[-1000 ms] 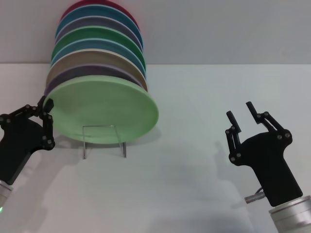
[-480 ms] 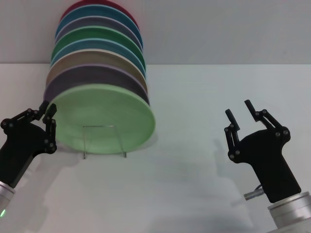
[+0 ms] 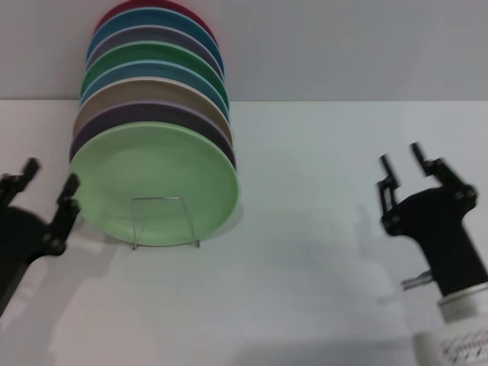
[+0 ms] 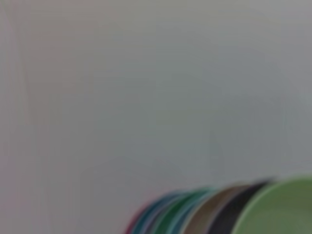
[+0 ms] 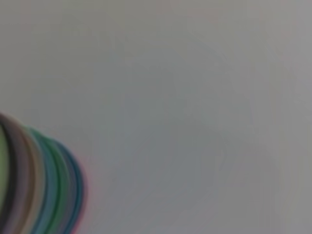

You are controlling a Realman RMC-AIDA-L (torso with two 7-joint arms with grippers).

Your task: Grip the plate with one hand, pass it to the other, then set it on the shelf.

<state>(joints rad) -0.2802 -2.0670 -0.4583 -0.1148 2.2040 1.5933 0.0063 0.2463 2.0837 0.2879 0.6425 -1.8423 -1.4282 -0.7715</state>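
Observation:
The pale mint-green plate (image 3: 156, 183) stands on edge at the front of a row of plates, resting in the wire shelf (image 3: 133, 236). My left gripper (image 3: 52, 174) is open just left of the plate's rim, a small gap away, and holds nothing. My right gripper (image 3: 401, 156) is open and empty, well to the right over the white table. The left wrist view catches the plate (image 4: 282, 209) at its edge, in front of the other plates.
Behind the mint plate leans a row of several coloured plates (image 3: 152, 84), dark purple, tan, blue, green and red, up to the back wall. The right wrist view shows the edges of that row (image 5: 48, 190). White tabletop (image 3: 305, 252) lies between the arms.
The left gripper let go of the plate's rim, opened and drew back left. The plate settled more upright on the shelf. The right gripper shifted right.

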